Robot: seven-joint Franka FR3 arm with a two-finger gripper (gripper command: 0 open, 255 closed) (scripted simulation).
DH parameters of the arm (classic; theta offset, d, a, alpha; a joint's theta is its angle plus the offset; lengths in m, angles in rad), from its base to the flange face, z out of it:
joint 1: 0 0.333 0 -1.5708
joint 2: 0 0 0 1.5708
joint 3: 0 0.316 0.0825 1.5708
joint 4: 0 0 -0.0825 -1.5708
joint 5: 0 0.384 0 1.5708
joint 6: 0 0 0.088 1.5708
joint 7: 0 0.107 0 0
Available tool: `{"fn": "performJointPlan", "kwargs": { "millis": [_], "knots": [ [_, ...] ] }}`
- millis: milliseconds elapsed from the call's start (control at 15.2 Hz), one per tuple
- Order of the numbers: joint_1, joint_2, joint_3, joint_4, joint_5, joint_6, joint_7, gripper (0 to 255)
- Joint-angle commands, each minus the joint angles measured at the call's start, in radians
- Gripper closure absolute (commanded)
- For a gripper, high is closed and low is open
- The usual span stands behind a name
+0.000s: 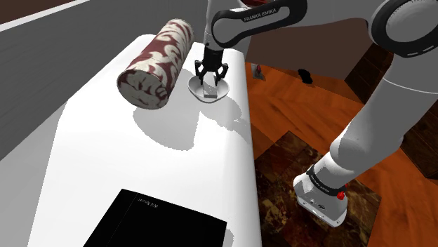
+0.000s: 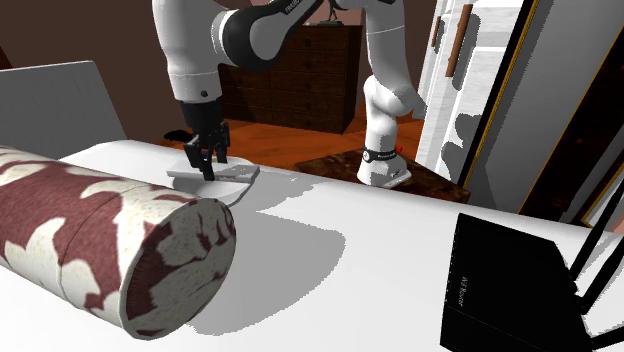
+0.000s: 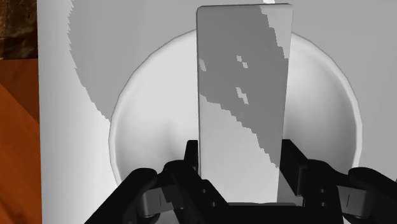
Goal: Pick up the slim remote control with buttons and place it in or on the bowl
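arm (image 1: 261, 19) reads "franka emika"; gripper (image 1: 211, 79) clasps grey remote (image 3: 242, 95) over white bowl (image 3: 137, 121).

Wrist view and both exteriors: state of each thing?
remote: level across the bowl, clasped at both long edges.
bowl: upright on the white table, remote over it.
gripper: shut on the remote, pointing down.
bolster: lying on its side beside the bowl, untouched.
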Motion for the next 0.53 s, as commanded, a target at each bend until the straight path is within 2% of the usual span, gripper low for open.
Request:
{"fn": "performJointPlan", "kwargs": {
  "millis": [0,198,264,462],
  "knots": [
    [-0.001,0.002,-0.001,0.0,-0.001,0.002,0.0,255],
    [-0.001,0.002,-0.001,0.0,-0.001,0.002,0.0,255],
    [-0.001,0.002,-0.001,0.0,-0.001,0.002,0.0,0],
    [-0.001,0.001,-0.001,-0.001,-0.001,0.002,0.0,0]
  ]
}}
